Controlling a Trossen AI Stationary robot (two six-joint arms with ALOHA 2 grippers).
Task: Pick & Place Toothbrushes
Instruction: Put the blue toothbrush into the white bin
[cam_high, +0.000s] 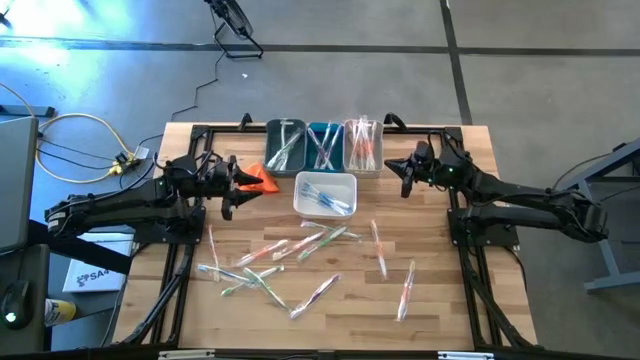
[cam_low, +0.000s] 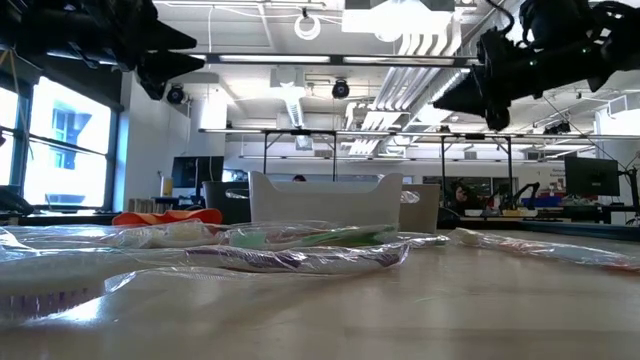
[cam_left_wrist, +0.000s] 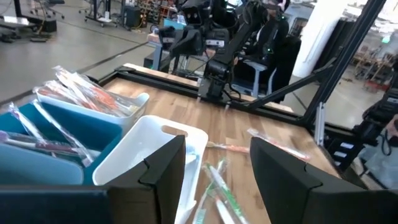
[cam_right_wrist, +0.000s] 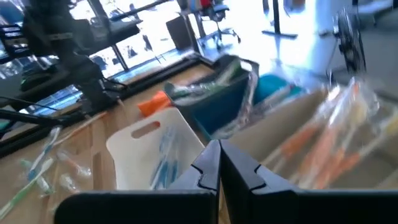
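While both arms hover above the table (cam_high: 440, 320), the left gripper (cam_high: 232, 185) at 10 o'clock stands open and empty; the right gripper (cam_high: 405, 176) at 2 o'clock is closed on nothing. Toothbrushes (cam_high: 290, 262), thin sticks in clear wrappers with green, blue, orange handles, lie scattered from centre toward 6 o'clock; others fill the bins (cam_high: 322, 146) at 12 o'clock.
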